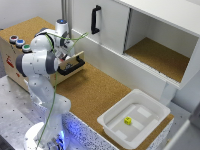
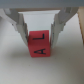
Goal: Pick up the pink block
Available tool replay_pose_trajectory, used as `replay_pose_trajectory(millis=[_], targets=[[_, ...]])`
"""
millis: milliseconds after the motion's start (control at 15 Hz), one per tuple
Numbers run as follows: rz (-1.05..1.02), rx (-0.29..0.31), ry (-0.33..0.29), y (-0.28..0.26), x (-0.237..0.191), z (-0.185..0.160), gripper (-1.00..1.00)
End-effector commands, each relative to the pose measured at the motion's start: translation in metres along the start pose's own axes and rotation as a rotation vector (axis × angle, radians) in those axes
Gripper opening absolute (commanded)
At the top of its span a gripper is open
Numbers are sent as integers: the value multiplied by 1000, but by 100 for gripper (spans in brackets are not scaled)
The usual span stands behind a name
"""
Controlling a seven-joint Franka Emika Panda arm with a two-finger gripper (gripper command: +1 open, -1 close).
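In the wrist view the gripper stands with its jaws apart on either side of the pink block, a finger close against each flank; whether the pads press it I cannot tell. The block's faces carry black letters, an A and an L. In the exterior view the arm bends over an open drawer, and the block is hidden behind it. Well apart from the drawer, toward the exterior view's right, a white tub holds a yellow cube. Three coloured buttons sit near the arm.
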State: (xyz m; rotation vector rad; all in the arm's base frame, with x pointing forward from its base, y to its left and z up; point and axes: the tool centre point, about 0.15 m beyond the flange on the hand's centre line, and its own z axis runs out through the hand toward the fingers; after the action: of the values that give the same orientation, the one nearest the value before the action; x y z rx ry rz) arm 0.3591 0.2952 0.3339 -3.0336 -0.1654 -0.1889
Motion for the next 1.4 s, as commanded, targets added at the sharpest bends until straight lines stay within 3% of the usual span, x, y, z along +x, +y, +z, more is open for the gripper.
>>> replay_pose_trajectory(millis=[0,67,267,467,600,733,933,1067,1333], targets=[[-56,-75,135,13,-8,-30,100],[-102,-88,156,14,-9,-37,100],[-198,-28,151,22,-12,-54,100],[-385,36,127,11,-13,-73,100],[-555,95,79,0,-17,-78,100],[-738,94,30,-9,-19,-76,100],[-999,21,-14,-13,-17,-76,100],[-1144,39,-43,-9,-10,-69,100],[-1452,63,-35,-5,-4,-53,100]])
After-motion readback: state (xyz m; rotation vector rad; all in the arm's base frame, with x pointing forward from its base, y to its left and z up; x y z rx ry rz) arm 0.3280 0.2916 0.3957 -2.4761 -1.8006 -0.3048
